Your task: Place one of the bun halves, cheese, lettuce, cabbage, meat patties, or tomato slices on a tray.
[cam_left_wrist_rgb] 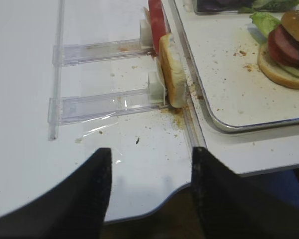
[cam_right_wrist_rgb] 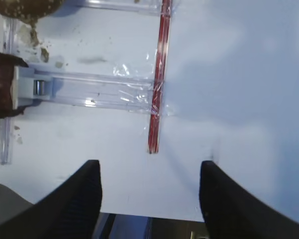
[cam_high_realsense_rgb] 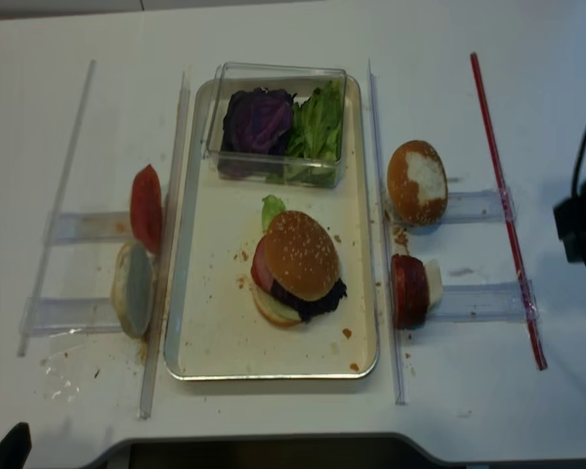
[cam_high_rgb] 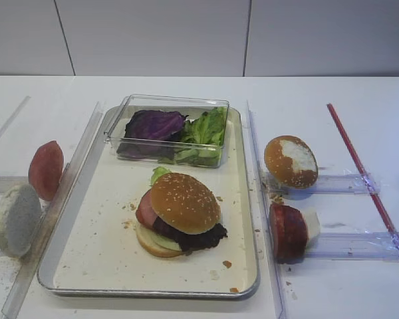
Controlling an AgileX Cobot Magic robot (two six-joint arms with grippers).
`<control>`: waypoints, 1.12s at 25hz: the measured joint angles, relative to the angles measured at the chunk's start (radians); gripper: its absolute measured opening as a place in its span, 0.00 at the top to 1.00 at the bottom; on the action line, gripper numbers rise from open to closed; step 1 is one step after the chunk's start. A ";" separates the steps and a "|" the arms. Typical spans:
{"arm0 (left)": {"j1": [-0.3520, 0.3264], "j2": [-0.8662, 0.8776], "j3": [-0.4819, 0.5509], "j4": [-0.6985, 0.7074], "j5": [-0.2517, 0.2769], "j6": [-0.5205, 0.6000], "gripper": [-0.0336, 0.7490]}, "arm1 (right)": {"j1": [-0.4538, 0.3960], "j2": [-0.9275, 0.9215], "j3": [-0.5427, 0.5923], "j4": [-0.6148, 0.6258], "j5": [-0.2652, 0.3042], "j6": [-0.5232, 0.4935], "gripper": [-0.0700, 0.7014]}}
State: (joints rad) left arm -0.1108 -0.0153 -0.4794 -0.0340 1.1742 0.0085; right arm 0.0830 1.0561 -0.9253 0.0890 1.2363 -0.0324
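Both grippers (cam_right_wrist_rgb: 149, 196) — well off bun top (cam_high_rgb: 185, 203)

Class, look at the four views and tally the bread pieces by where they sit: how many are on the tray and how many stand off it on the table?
On the tray: 2, the sesame bun top and the bun bottom under the stack
Off the tray: 2, the pale disc at left, the white-smeared bun half at right
Total: 4

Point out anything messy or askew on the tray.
The sesame bun top sits tilted and off-centre on the stack, with purple cabbage spilling out at the right. Crumbs litter the tray floor.
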 joint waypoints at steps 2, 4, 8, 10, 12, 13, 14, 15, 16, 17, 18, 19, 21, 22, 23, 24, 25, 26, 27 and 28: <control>0.000 0.000 0.000 0.000 0.000 0.000 0.51 | 0.000 -0.043 0.046 -0.001 0.002 -0.003 0.32; 0.000 0.000 0.000 0.000 0.000 0.000 0.51 | 0.000 -0.093 0.087 -0.001 0.002 -0.005 0.32; 0.000 0.000 0.000 0.000 0.000 0.000 0.51 | 0.000 -0.197 0.142 -0.002 0.004 -0.031 0.32; 0.000 0.000 0.000 0.000 0.000 0.000 0.51 | 0.000 -0.252 0.158 -0.002 0.006 -0.047 0.32; 0.000 0.000 0.000 0.000 0.000 0.000 0.51 | 0.000 -0.314 0.178 -0.002 0.008 -0.055 0.32; 0.000 0.000 0.000 0.000 0.000 0.000 0.51 | 0.000 -0.347 0.187 -0.002 0.010 -0.057 0.32; 0.000 0.000 0.000 0.000 0.000 0.000 0.51 | 0.000 -0.380 0.199 -0.002 0.010 -0.059 0.32; 0.000 0.000 0.000 0.000 0.000 0.000 0.51 | 0.000 -0.409 0.209 -0.002 0.012 -0.063 0.32; 0.000 0.000 0.000 0.000 0.000 0.000 0.51 | 0.000 -0.443 0.221 -0.002 0.014 -0.065 0.32; 0.000 0.000 0.000 0.000 0.000 0.000 0.51 | 0.000 -0.478 0.234 -0.002 0.016 -0.065 0.32; 0.000 0.000 0.000 0.000 0.000 0.000 0.51 | 0.000 -0.508 0.249 0.003 0.018 -0.066 0.32; 0.000 0.000 0.000 0.000 0.000 0.000 0.51 | 0.000 -0.541 0.267 0.005 0.018 -0.066 0.32; 0.000 0.000 0.000 0.000 0.000 0.000 0.51 | 0.000 -0.605 0.303 0.011 0.022 -0.066 0.32; 0.000 0.000 0.000 0.000 0.000 0.000 0.51 | 0.000 -0.630 0.324 0.018 0.022 -0.066 0.32; 0.000 0.000 0.000 0.000 0.000 0.000 0.51 | 0.000 -0.660 0.342 0.024 0.023 -0.068 0.32; 0.000 0.000 0.000 0.000 0.000 0.000 0.51 | 0.000 -0.690 0.365 0.031 0.024 -0.068 0.32; 0.000 0.000 0.000 0.000 0.000 0.000 0.51 | 0.000 -0.715 0.384 0.033 0.026 -0.070 0.32; 0.000 0.000 0.000 0.000 0.000 0.000 0.51 | 0.000 -0.745 0.404 0.037 0.026 -0.071 0.32; 0.000 0.000 0.000 0.000 0.000 0.000 0.51 | 0.000 -0.774 0.411 0.037 0.026 -0.072 0.32; 0.000 0.000 0.000 0.000 0.000 0.000 0.51 | 0.000 -0.804 0.417 0.039 0.021 -0.075 0.32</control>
State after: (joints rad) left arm -0.1108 -0.0153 -0.4794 -0.0340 1.1742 0.0085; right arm 0.0825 0.2522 -0.5083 0.1280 1.2570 -0.1073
